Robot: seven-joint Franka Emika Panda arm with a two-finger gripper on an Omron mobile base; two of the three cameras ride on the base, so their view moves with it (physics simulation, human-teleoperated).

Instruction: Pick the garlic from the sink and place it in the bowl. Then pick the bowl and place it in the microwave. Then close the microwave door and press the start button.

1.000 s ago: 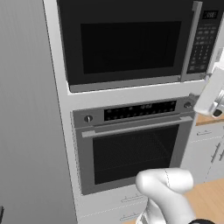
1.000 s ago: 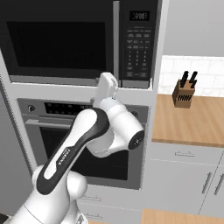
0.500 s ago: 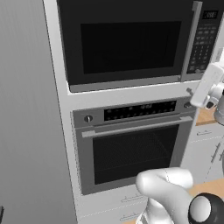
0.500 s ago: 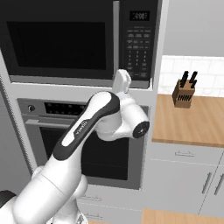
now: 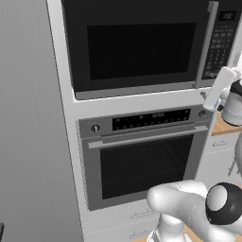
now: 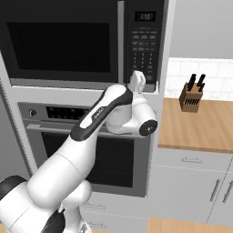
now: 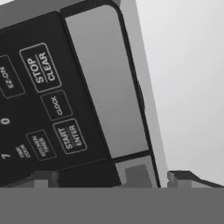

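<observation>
The microwave door point(image 5: 137, 45) is sitting shut, flush with the trim, so the bowl and the garlic, if inside, are hidden; the step in hand looks to be the last one, pressing start. The gripper point(image 6: 137, 81) is hanging just in front of the lower end of the keypad point(image 6: 144, 43), at the microwave point(image 6: 82, 41)'s right edge, with the arm reaching up from below and to the left.

In the hand view the panel is lying rolled, its long axis running from upper left to lower right of that picture. The START/ENTER button point(image 7: 71, 136) is sitting up and to the left of the fingertips point(image 7: 137, 175), with CLOCK point(image 7: 57, 105) and STOP/CLEAR point(image 7: 40, 68) beyond it along the same column and KITCHEN TIMER point(image 7: 41, 144) just beside it. The tips are pointing more at the blank grey strip point(image 7: 107, 83) and the panel's rim than at the button, so the coming move likely calls for a small sideways shift toward the button before pushing in.

The two tips are showing with a gap between them and are gripping nothing; how wide the gap is cannot be told.

Room is tight only in that neighbouring buttons are crowding START; a press landing slightly off could hit the wrong one. To the right, the counter point(image 6: 200, 125) with the knife block point(image 6: 191, 96) is standing well apart.
</observation>
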